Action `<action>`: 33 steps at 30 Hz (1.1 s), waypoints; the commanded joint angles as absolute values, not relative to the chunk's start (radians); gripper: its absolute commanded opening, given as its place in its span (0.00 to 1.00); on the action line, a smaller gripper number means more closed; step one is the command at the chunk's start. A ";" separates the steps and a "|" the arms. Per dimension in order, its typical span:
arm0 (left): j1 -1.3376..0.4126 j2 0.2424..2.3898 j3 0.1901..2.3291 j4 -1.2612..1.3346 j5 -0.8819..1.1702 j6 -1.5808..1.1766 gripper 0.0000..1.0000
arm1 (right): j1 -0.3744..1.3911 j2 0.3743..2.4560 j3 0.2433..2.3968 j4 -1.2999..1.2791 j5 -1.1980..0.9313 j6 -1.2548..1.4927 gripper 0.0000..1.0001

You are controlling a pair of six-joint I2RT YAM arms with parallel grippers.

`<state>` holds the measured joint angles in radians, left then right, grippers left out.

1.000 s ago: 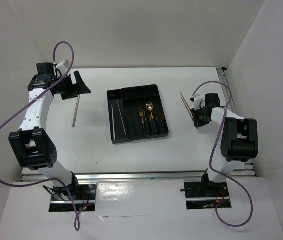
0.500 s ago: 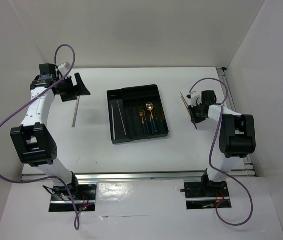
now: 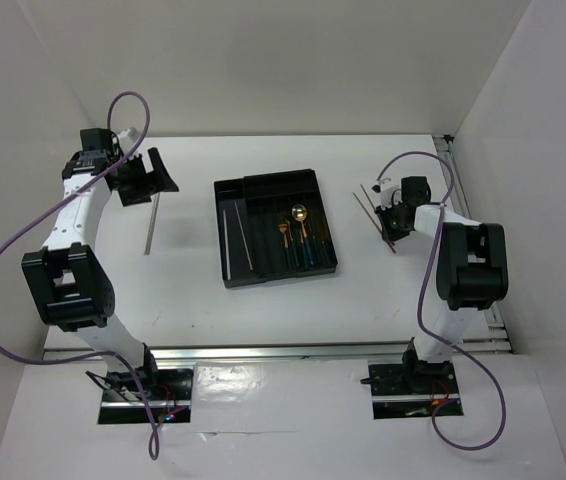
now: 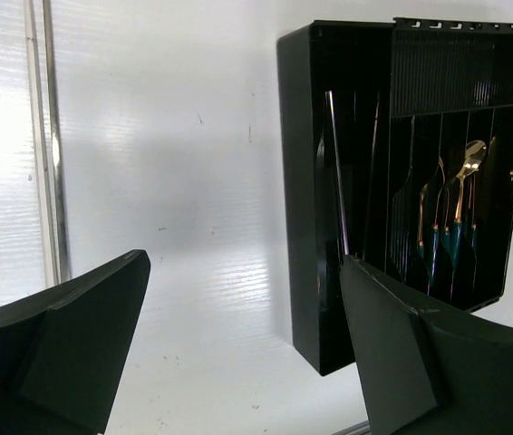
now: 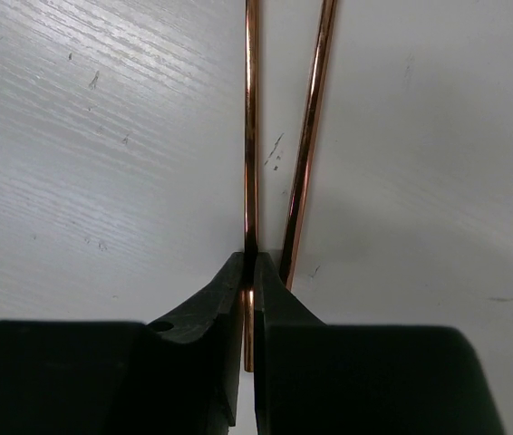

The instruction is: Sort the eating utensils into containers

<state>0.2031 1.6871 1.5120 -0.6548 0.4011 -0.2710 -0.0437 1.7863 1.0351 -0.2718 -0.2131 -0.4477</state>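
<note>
In the right wrist view my right gripper [image 5: 254, 263] is shut on one copper-brown chopstick [image 5: 251, 118] that lies on the white table. A second copper chopstick [image 5: 311, 136] lies just to its right, touching the outer side of the right finger. From above, this gripper [image 3: 391, 222] and the two chopsticks [image 3: 371, 212] sit right of the black tray [image 3: 221, 235]. Gold utensils with green handles [image 3: 299, 240] lie in its right compartments, and thin chopsticks [image 3: 238, 240] in a left one. My left gripper [image 3: 163, 172] hangs open and empty, far left of the tray. A silver chopstick pair [image 3: 151, 222] lies below it.
In the left wrist view the silver chopsticks [image 4: 39, 136] lie at the far left, and the tray's near wall [image 4: 297, 181] stands between my wide-open fingers. White walls enclose the table on three sides. A metal rail [image 3: 453, 170] runs along the right edge.
My right gripper has closed on the left copper chopstick and shifted slightly toward the back. The left arm has barely moved.
</note>
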 commanded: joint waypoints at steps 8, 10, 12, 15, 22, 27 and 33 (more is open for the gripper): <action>0.178 1.393 1.192 -0.449 0.390 -0.347 1.00 | 0.003 1.622 1.103 -0.334 -0.236 -0.322 0.00; 0.160 1.367 1.183 -0.472 0.347 -0.310 1.00 | 0.034 1.577 1.137 -0.362 -0.271 -0.267 0.00; 0.149 1.367 1.183 -0.500 0.347 -0.272 1.00 | 0.054 1.566 1.190 -0.382 -0.299 -0.226 0.00; 0.149 1.376 1.201 -0.531 0.345 -0.262 1.00 | 0.109 1.555 1.262 -0.422 -0.348 -0.131 0.00; 0.159 1.296 1.178 -0.473 0.249 -0.385 1.00 | 0.262 1.604 1.370 -0.410 -0.488 0.197 0.00; 0.160 1.295 1.239 -0.512 0.195 -0.419 1.00 | 0.385 1.667 1.402 -0.350 -0.517 0.479 0.00; 0.160 1.298 1.270 -0.531 0.126 -0.443 1.00 | 0.466 1.753 1.413 -0.256 -0.517 0.710 0.00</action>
